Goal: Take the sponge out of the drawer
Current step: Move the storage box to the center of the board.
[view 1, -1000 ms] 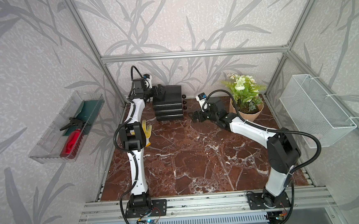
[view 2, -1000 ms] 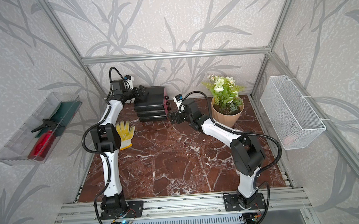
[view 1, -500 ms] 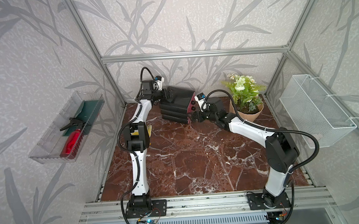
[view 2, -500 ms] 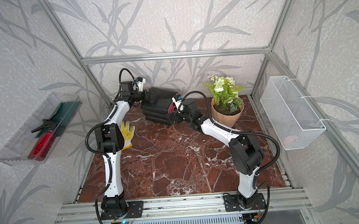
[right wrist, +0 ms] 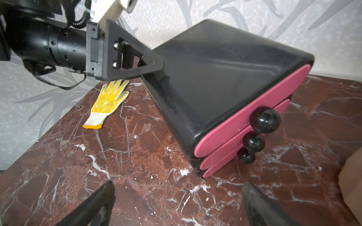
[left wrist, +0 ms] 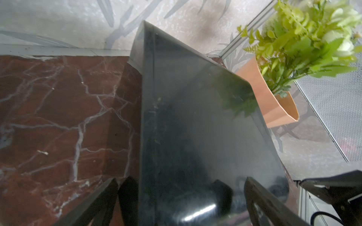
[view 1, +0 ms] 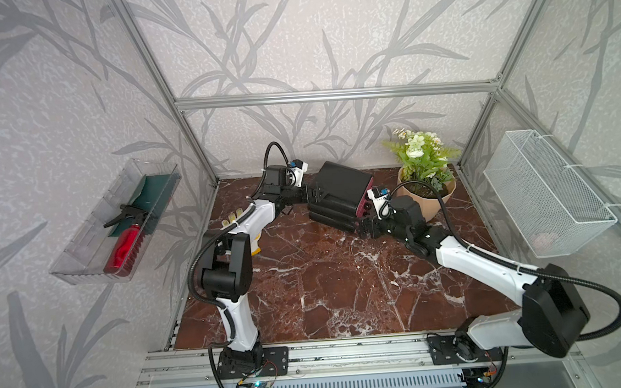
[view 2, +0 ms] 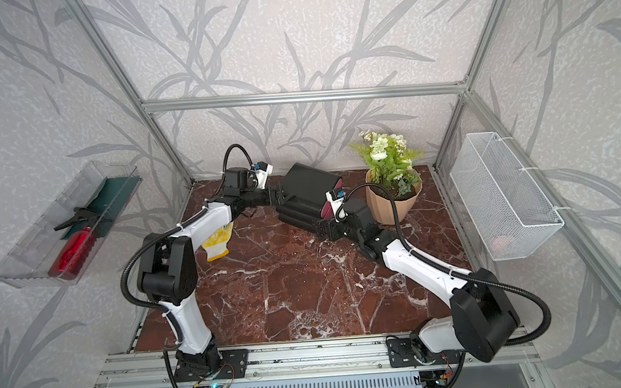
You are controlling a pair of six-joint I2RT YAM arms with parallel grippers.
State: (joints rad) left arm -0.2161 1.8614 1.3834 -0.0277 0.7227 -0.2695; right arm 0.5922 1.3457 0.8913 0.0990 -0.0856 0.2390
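The black drawer unit [view 1: 342,189] [view 2: 308,187] stands at an angle at the back of the marble table. Its three pink drawer fronts [right wrist: 254,109] with black ball knobs [right wrist: 264,121] are all shut, so the sponge is hidden. My left gripper [view 1: 314,194] [left wrist: 182,199] is open, its jaws straddling the unit's rear corner; one finger [right wrist: 137,58] touches the rear top edge. My right gripper [view 1: 363,228] [right wrist: 178,203] is open and empty, well above the marble just in front of the drawer fronts.
A yellow work glove [view 2: 217,241] [right wrist: 107,101] lies on the marble left of the unit. A potted plant [view 1: 424,180] stands close behind my right wrist. A wire basket [view 1: 545,191] hangs on the right wall, and a clear tray [view 1: 83,249] holding a red spray bottle [view 1: 120,247] on the left wall.
The drawer unit has swung round and shifted right, its pink fronts now facing my right gripper. My left gripper has followed its rear corner to the right. Both grippers stay open.
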